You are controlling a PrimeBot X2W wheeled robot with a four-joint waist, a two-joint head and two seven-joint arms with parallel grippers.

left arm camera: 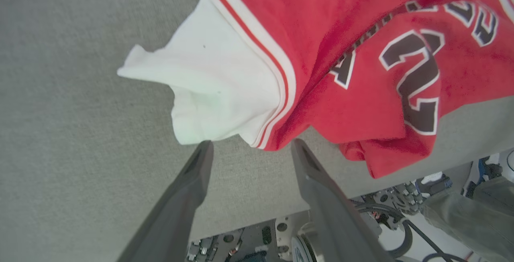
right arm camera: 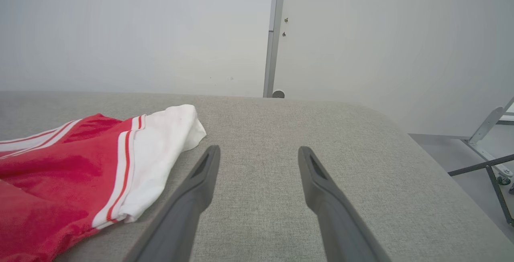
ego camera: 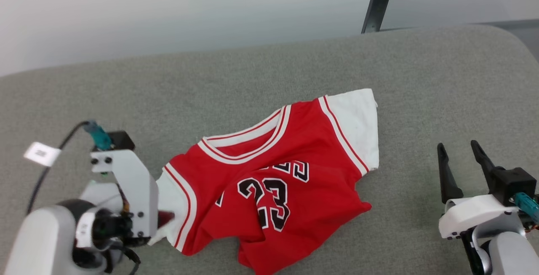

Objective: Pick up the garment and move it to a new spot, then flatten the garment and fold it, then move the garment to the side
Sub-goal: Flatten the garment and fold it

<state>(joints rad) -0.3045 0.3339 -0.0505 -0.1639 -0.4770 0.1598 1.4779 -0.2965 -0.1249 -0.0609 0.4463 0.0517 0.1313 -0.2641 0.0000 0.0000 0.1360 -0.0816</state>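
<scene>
The garment [ego camera: 278,178], a red jersey with white sleeves and a black "23", lies rumpled on the grey table [ego camera: 261,77], its lower part bunched and folded over. My left wrist [ego camera: 126,190] sits at the garment's left sleeve. In the left wrist view my left gripper [left arm camera: 252,145] is open, its tips just short of that white sleeve [left arm camera: 209,89], with bare table between the fingers. To the right of the garment and apart from it, my right gripper [ego camera: 457,145] is open and empty. The right wrist view has that gripper [right arm camera: 259,149] beside the other white sleeve [right arm camera: 160,153].
A pale wall runs behind the table's far edge, with a dark upright post [ego camera: 377,9] at the back right. Past the table's rounded right end stands a metal frame [right arm camera: 490,161] on the floor. Below the near edge are robot parts [left arm camera: 385,210].
</scene>
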